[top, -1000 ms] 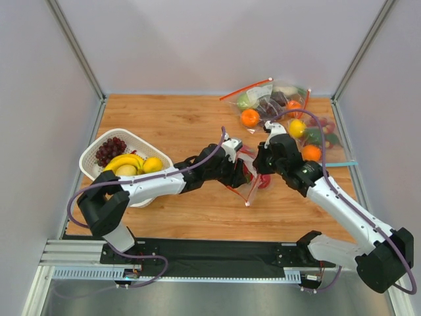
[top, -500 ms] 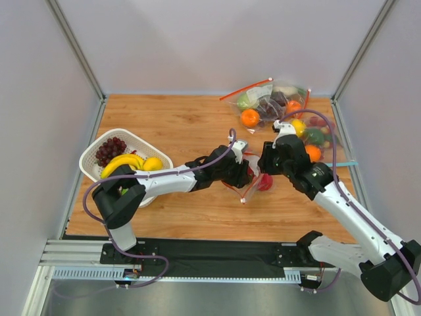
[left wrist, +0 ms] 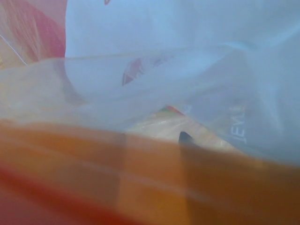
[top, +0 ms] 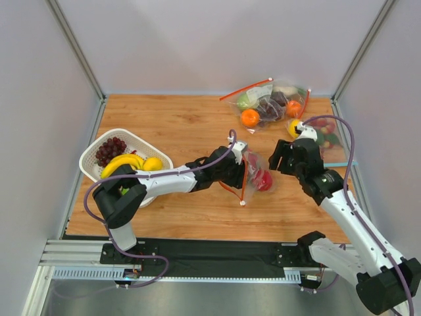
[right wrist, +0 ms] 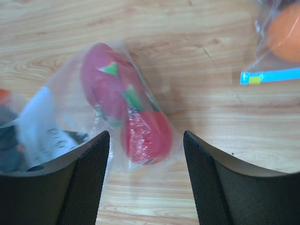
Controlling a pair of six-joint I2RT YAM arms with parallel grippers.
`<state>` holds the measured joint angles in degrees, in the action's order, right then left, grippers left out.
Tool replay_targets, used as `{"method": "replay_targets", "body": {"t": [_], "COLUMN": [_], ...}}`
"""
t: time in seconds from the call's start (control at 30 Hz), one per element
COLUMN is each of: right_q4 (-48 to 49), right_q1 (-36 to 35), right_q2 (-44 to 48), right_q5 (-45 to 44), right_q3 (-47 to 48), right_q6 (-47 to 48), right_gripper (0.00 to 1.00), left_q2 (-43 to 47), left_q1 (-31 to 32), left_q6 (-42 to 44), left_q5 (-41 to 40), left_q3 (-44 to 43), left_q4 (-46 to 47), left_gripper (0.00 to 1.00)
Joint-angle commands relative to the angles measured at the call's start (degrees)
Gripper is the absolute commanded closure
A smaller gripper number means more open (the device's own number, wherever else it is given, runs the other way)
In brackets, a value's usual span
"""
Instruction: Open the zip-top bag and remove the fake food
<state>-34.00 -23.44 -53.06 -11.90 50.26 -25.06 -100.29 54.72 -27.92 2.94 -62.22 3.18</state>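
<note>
Right gripper (right wrist: 145,137) has its jaws wide apart, hovering high up, to the right of the zip-top bag (right wrist: 56,101) lying on the desk (right wrist: 211,56). Left gripper (top: 235,172) sits at the bag's red zip strip (top: 244,185). Can't tell its jaws, that wrist cam's all blurry plastic. Bag looks light, floppy, slippery, so I'd pinch the zip lip. Fake food (right wrist: 105,79) inside.

**A:** Where's the free room, seen from overhead?

**B:** The table (top: 177,122) is bare wood across the upper left and centre, and again along the lower edge right of centre.

**A:** And what's in the way?

**B:** The basket (top: 99,141) at far left. The left arm (top: 171,181) lies across the middle, with the left gripper (top: 237,168) against the zip-top bag (top: 255,168). The right gripper (top: 279,160), fingers spread, hovers at the bag's right edge. A red-strip bag (top: 266,105) and a teal-strip bag (top: 327,128) crowd the upper right.
</note>
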Motion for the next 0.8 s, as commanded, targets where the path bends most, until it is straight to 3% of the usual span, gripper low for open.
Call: {"method": "replay_targets", "body": {"t": [0.0,0.27,0.5,0.6,0.63,0.7,0.77], "right_q4": [6.2,16.5,17.8,17.0,16.3,15.1,14.5], "right_q1": [4.4,10.1,10.3,10.3,10.3,10.4,10.4], "right_q2": [-0.9,-7.4,-14.2,-16.2,-16.6,-17.7,-18.0], "right_q5": [8.4,19.3,21.0,20.5,20.2,19.7,19.1], "right_q3": [-4.4,-11.5,-12.7,-13.2,-13.3,-13.3,-13.5], "right_q6": [-2.7,-4.6,-4.7,-4.6,-4.6,-4.6,-4.6], "right_gripper": [0.34,0.38,0.51,0.64,0.77,0.94,1.0], "left_q2": [1.9,2.2,2.1,2.1,2.3,2.2,2.4], "left_q1": [0.3,0.3,0.3,0.3,0.3,0.4,0.4], "left_q6": [1.2,1.1,1.3,1.3,1.4,1.4,1.3], "left_q5": [0.7,5.9,8.4,9.0,9.2,9.5,10.0], "left_q3": [1.8,4.8,5.4,5.7,5.8,6.0,6.2], "left_q4": [3.6,10.6,13.8,14.8,15.4,15.6,15.9], "left_gripper": [0.43,0.42,0.41,0.41,0.41,0.4,0.4]}}
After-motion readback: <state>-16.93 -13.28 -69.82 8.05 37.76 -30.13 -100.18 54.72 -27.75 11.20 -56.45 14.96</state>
